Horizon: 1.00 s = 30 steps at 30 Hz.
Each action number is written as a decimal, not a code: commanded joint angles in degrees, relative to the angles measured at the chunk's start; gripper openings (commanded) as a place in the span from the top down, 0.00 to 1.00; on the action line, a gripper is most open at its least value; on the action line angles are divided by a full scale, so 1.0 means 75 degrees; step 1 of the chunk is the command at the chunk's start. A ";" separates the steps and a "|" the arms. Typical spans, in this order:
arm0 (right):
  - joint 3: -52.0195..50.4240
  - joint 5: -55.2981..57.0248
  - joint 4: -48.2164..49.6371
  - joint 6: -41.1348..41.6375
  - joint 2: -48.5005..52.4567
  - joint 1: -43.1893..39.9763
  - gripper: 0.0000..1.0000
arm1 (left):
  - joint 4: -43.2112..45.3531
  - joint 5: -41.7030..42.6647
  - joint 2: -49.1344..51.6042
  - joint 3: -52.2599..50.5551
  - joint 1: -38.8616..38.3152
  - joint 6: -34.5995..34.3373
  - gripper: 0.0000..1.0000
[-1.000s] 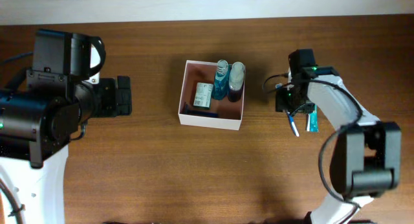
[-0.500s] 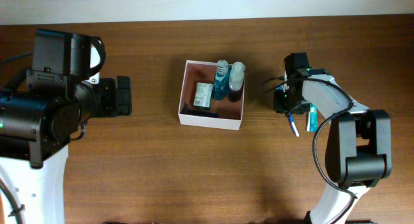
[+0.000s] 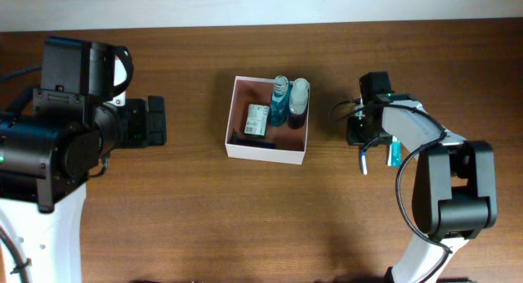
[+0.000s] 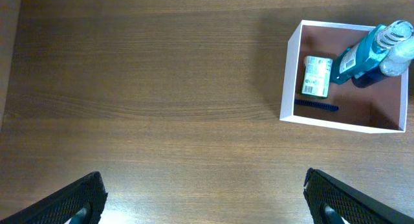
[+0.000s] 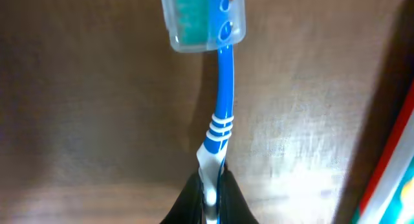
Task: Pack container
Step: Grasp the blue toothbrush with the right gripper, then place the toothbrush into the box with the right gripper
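The container [image 3: 265,151], a shallow white box with a pinkish-brown inside [image 4: 369,107], sits mid-table. It holds two bottles [image 3: 279,103], a small green-white carton [image 3: 257,118] and a black comb [image 3: 249,140]. To its right, my right gripper [image 3: 363,137] [image 5: 210,185] is shut on the handle of a blue-and-white toothbrush [image 3: 364,163] [image 5: 223,94]. The clear cap over the brush head [image 5: 204,17] points away from the jaws. At the far left, well away from the box, my left gripper [image 3: 155,121] [image 4: 207,204] stands open over bare wood with nothing between its fingers.
A teal-and-white toothpaste tube [image 3: 394,152] [image 5: 394,159] lies on the table just right of the toothbrush. The dark wooden tabletop [image 3: 204,209] stretches between the arms, with a pale wall along its far edge.
My right gripper has closed onto the toothbrush handle, and the brush has swung slightly left. The left arm has not moved.
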 commanded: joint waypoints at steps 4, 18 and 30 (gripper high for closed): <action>0.0863 -0.0434 -0.1649 0.0070 -0.0472 0.0050 0.96 | -0.0003 -0.0079 -0.0122 -0.0012 0.0032 0.0102 0.01; 0.1556 -0.1355 -0.1620 -0.3491 -0.3920 0.4135 0.96 | -0.0003 -0.0079 -0.0122 -0.0012 0.0032 0.0102 0.01; 0.1545 -0.0230 -0.0245 -0.6190 -0.1682 0.4712 0.96 | -0.0003 -0.0079 -0.0122 -0.0012 0.0032 0.0102 0.01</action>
